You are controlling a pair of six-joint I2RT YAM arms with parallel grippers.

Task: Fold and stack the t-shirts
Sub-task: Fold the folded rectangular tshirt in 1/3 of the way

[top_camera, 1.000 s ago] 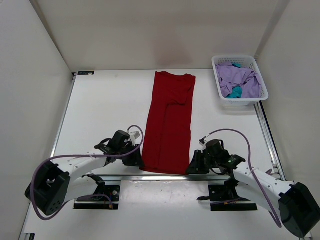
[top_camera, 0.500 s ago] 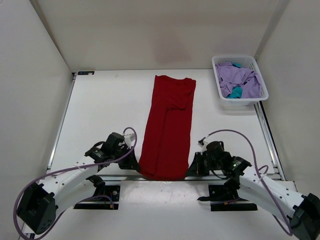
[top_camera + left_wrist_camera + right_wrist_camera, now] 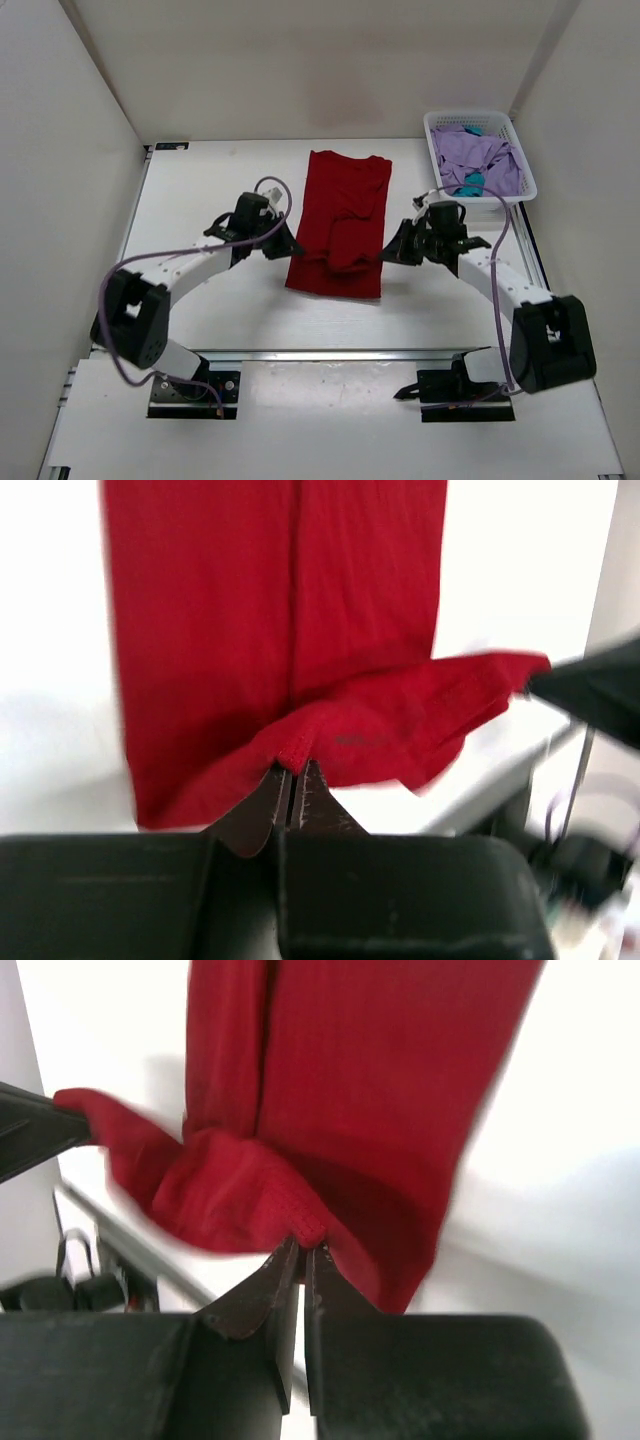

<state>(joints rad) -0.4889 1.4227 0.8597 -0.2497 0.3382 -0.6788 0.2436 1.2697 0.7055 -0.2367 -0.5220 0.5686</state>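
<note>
red t-shirt [image 3: 338, 200] lies mid-table, its near hem lifted & doubled toward the far end. left gripper [image 3: 292, 780] is clamped on the hem's left corner, right gripper [image 3: 302, 1248] on the right. risks: thin pinch slips, hem drops crooked; arms go uneven, fold skews; sagging middle bunches. lavender t-shirt [image 3: 495, 160] & teal t-shirt [image 3: 469, 185] sit in basket [image 3: 478, 114], far right.

— Where's the shirt [image 3: 338, 215]?
— Middle of the table [image 3: 210, 190], left gripper [image 3: 295, 251] at its left edge, right gripper [image 3: 389, 254] at its right.
— The basket [image 3: 480, 115]?
— Far right corner, two more shirts [image 3: 490, 160] inside.
</note>
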